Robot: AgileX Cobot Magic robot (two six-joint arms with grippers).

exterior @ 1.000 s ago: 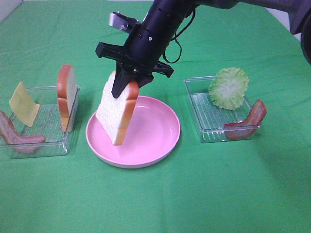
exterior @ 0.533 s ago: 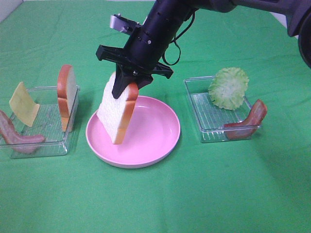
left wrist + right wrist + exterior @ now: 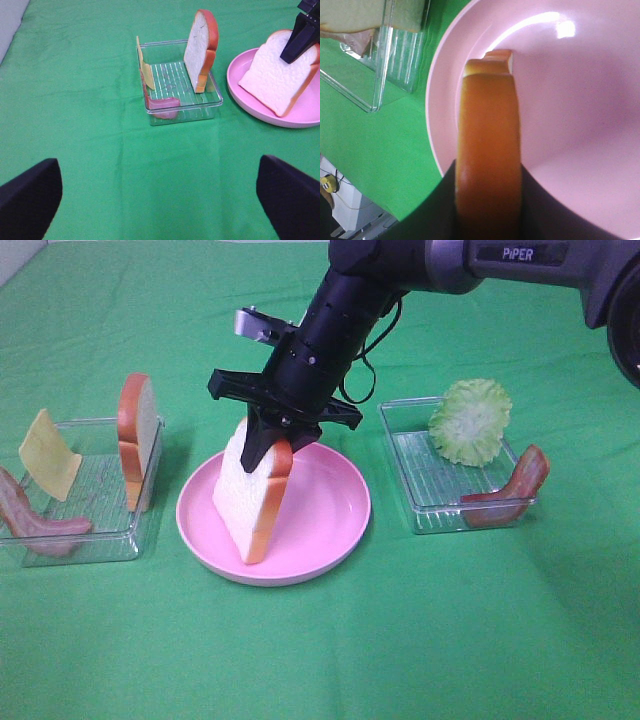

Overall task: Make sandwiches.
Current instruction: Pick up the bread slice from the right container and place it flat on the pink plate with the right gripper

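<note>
White bread slice [image 3: 250,505], clamped by its top crust in the closed right gripper [image 3: 268,450], hangs directly below the jaws, lower edge apparently touching the pink plate [image 3: 325,495]; base-layer placement is in hand, so the next move should lay it flat and release.

Glossy dark grey right arm [image 3: 450,262], with white "PiPER" lettering [image 3: 520,254] on the upper link. Black cylindrical wrist [image 3: 335,320], with a thin black cable [image 3: 366,358] looping beside it and a small silver bracket [image 3: 252,324] on one side. Matte black right end effector [image 3: 270,448]: flat crossbar [image 3: 285,400], two tapered fingers [image 3: 255,440]. Left end effector [image 3: 160,200] visible only as two rounded black fingertips [image 3: 27,197].
</note>
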